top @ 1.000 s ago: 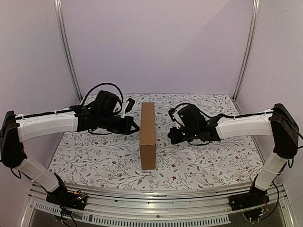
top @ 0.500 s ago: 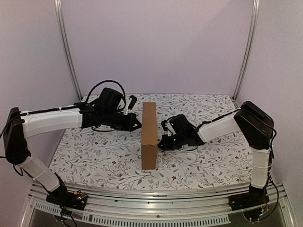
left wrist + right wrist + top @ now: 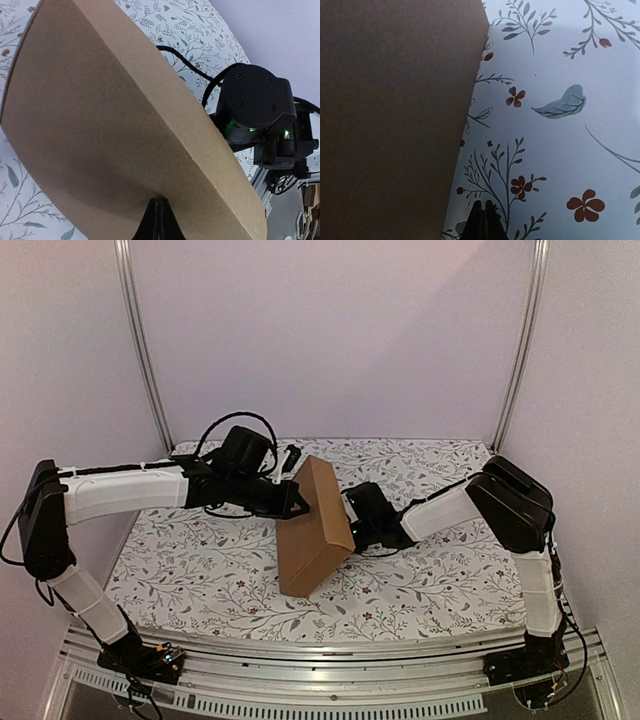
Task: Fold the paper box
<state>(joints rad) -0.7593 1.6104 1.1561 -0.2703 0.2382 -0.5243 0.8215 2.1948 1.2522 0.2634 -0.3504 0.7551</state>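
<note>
Item 1: paper box (image 3: 310, 530). Plain brown cardboard, closed up and unmarked. It sits at the centre of the counter (image 3: 200, 570), tipped off upright, with its broad face turned toward 8 o'clock. Its top edge runs from 12 toward 4 o'clock.

Item 2: left tool (image 3: 159, 220). The fingers are pressed together with nothing between them. The tip sits against the box's broad face, at the box's 10 o'clock in the top view.

Item 3: right tool (image 3: 482, 222). The fingers are closed and empty. It is held low over the counter just beside the box's shaded side, at its 3 o'clock.

Item 4: counter. It has a white covering printed with leaves and red flowers.
</note>
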